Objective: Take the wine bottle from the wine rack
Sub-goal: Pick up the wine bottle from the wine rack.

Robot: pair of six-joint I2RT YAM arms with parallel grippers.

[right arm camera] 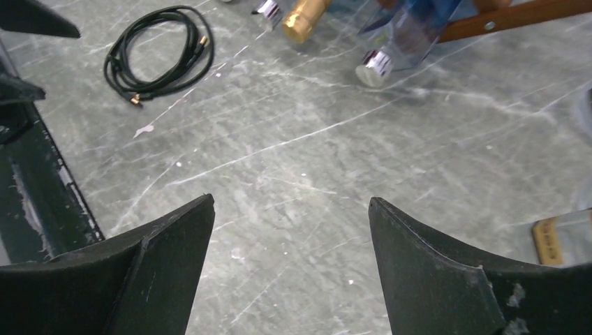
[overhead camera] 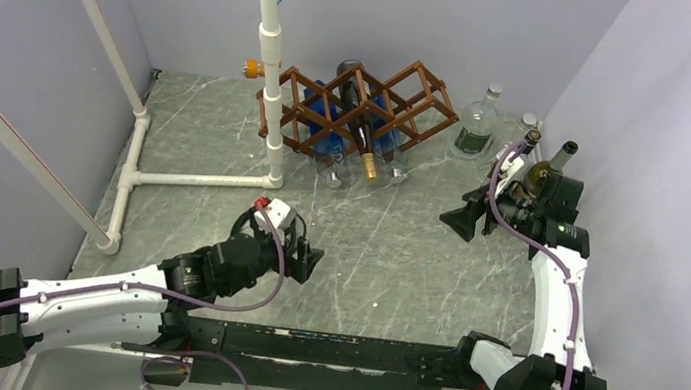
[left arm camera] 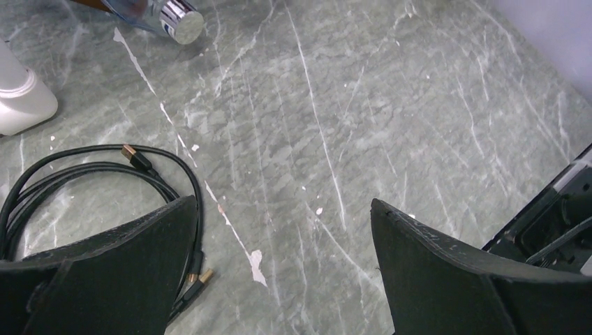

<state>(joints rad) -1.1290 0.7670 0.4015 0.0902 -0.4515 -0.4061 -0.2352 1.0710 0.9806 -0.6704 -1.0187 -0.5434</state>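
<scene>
Meanwhile left gripper (overhead camera: 310, 261) and right gripper (overhead camera: 459, 222) gaped empty; right ought to grasp the bottle (overhead camera: 365, 142) neck, at ten o'clock, squarely.

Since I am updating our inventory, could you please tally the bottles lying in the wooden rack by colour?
Dark bottle with gold cap: 1
Blue bottles with silver caps: 2, as far as the lattice lets me see
Total in the wine rack: 3
</scene>
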